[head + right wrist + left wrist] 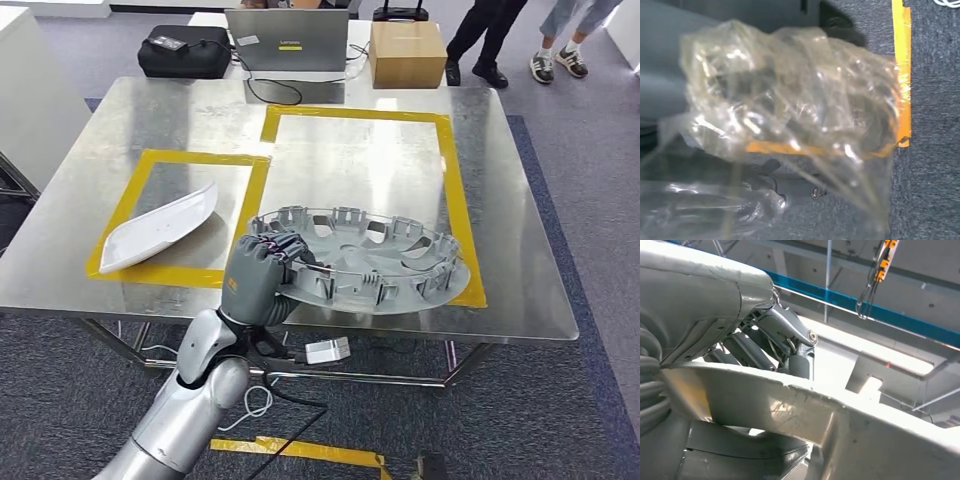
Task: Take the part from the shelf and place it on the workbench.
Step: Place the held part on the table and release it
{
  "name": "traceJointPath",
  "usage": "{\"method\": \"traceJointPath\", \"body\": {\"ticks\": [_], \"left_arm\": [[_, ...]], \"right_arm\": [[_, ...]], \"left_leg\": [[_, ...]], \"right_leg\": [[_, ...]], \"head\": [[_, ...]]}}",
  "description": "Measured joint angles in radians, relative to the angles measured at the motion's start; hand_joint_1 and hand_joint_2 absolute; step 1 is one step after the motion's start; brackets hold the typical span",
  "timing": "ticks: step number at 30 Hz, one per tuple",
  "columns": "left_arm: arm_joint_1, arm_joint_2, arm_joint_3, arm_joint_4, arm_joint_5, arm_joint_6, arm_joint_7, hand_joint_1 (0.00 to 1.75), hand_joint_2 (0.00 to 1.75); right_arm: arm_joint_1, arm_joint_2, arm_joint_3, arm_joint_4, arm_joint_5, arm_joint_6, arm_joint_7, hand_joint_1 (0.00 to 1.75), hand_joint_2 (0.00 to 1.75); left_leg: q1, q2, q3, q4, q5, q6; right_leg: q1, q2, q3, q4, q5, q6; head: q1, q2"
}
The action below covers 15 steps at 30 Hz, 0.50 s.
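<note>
1. Hubcap (pixel 370 262): grey plastic wheel cover, inner side up with clips showing, held above the near edge of the steel worktop (pixel 528 230). Near rim is just inside the worktop edge. It is over the near line of the larger yellow tape rectangle (pixel 453 170).
2. Floor nearest the robot: dark grey carpet, a strip of yellow tape (pixel 302 450), white and black cables, a white power adapter (pixel 327 351) under the worktop edge.
3. Left arm (pixel 189 400): silver, rising from the lower left toward the worktop edge. Left hand (pixel 256 275) grips the hubcap's near-left rim, dark fingers (pixel 279 245) curled over the top of the rim, grey back of hand facing the camera.
4. Left wrist view: pale rim of the hubcap (pixel 798 405) runs between thumb and fingers (pixel 749 350); ceiling beams and a blue stripe behind.
5. Right wrist view: right hand (pixel 791 110) blurred behind crumpled clear plastic film (pixel 734 210), above grey carpet and orange-yellow floor tape (pixel 902 65). Cannot tell whether its fingers are apart or curled.
6. Left of the hubcap, well apart: white curved part (pixel 155 228) lying inside the smaller yellow tape rectangle (pixel 136 185).
7. Beyond the worktop's far edge: open laptop (pixel 287 45), black case (pixel 183 50), cardboard box (pixel 406 53).
8. Farthest: two people's legs and shoes (pixel 521 50) on the carpet; a white surface (pixel 30 110) at far left.
</note>
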Motion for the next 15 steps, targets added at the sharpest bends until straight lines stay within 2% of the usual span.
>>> {"method": "traceJointPath", "body": {"ticks": [1,2,3,4,5,6,8,10,11,12,14,15], "left_arm": [[0.0,0.0,0.001,0.004,-0.003,-0.002,0.003,1.75,1.75],[0.0,0.0,0.001,0.009,-0.006,-0.004,0.007,1.75,1.75],[-0.001,-0.001,0.001,0.014,-0.008,-0.006,0.01,1.75,1.75],[-0.004,-0.001,0.002,0.019,-0.01,-0.007,0.013,1.75,1.75],[-0.007,-0.002,0.003,0.024,-0.012,-0.008,0.016,1.75,1.75],[-0.011,-0.003,0.004,0.028,-0.013,-0.009,0.018,1.75,1.75],[-0.019,-0.004,0.005,0.038,-0.013,-0.01,0.021,1.75,1.75],[-0.025,-0.005,0.006,0.045,-0.013,-0.011,0.022,1.75,1.75],[-0.028,-0.005,0.007,0.047,-0.013,-0.011,0.023,1.75,1.75],[-0.029,-0.005,0.008,0.05,-0.013,-0.012,0.023,1.75,1.75],[-0.03,-0.003,0.011,0.055,-0.013,-0.013,0.023,1.75,1.75],[-0.029,-0.002,0.012,0.058,-0.013,-0.014,0.023,1.75,1.75]], "right_arm": [[0.001,0.0,0.0,0.0,0.0,0.0,0.0,0.0,0.0],[0.001,0.0,0.0,0.0,0.0,0.0,0.001,0.0,0.0],[0.001,0.0,0.0,0.0,0.0,0.0,0.001,0.0,0.0],[0.0,0.001,0.001,0.0,0.0,0.0,0.001,0.0,0.0],[-0.001,0.001,0.001,0.0,0.001,0.0,0.001,0.0,0.0],[-0.002,0.002,0.001,0.0,0.001,0.0,0.002,0.0,0.0],[-0.002,0.003,0.002,0.0,0.001,0.0,0.002,0.0,0.0],[-0.001,0.003,0.002,-0.001,0.001,0.0,0.002,0.0,0.0],[-0.001,0.003,0.002,-0.001,0.001,0.0,0.002,0.0,0.0],[-0.002,0.003,0.002,-0.002,0.001,0.0,0.002,0.0,0.0],[-0.003,0.003,0.002,-0.002,0.001,0.0,0.002,0.0,0.0],[-0.003,0.003,0.002,-0.002,0.001,0.0,0.002,0.0,0.0]], "left_leg": [[0.003,0.0,0.001,0.002,-0.003,-0.004],[0.008,-0.001,0.003,0.006,-0.007,-0.011],[0.012,-0.001,0.004,0.014,-0.014,-0.02],[0.013,-0.002,0.003,0.022,-0.021,-0.03],[0.012,-0.002,0.001,0.033,-0.028,-0.039],[0.01,-0.003,-0.003,0.041,-0.032,-0.047],[0.009,-0.002,-0.005,0.048,-0.034,-0.056],[0.013,-0.006,-0.007,0.063,-0.05,-0.061],[0.014,-0.013,-0.02,0.095,-0.071,-0.062],[0.014,-0.022,-0.047,0.151,-0.099,-0.061],[0.01,-0.033,-0.123,0.293,-0.153,-0.055],[0.007,-0.036,-0.153,0.341,-0.161,-0.051]], "right_leg": [[-0.005,0.0,-0.003,0.0,0.012,0.007],[-0.01,-0.002,0.018,-0.043,0.043,0.014],[-0.017,-0.005,0.05,-0.109,0.078,0.023],[-0.019,-0.008,0.085,-0.169,0.099,0.03],[-0.02,-0.01,0.11,-0.214,0.11,0.026],[-0.02,-0.011,0.12,-0.23,0.107,0.017],[-0.017,-0.006,0.119,-0.224,0.096,-0.011],[-0.015,-0.001,0.123,-0.222,0.091,-0.029],[-0.015,0.0,0.126,-0.222,0.089,-0.037],[-0.013,0.002,0.128,-0.223,0.087,-0.044],[-0.007,0.006,0.13,-0.223,0.084,-0.052],[-0.003,0.009,0.132,-0.223,0.082,-0.055]], "head": [[0.0,0.0],[0.0,0.0],[0.0,0.0],[0.004,0.0],[0.006,0.0],[0.007,0.0],[0.004,0.0],[0.0,0.0],[-0.002,0.0],[-0.005,0.0],[-0.009,0.0],[-0.009,0.0]]}}
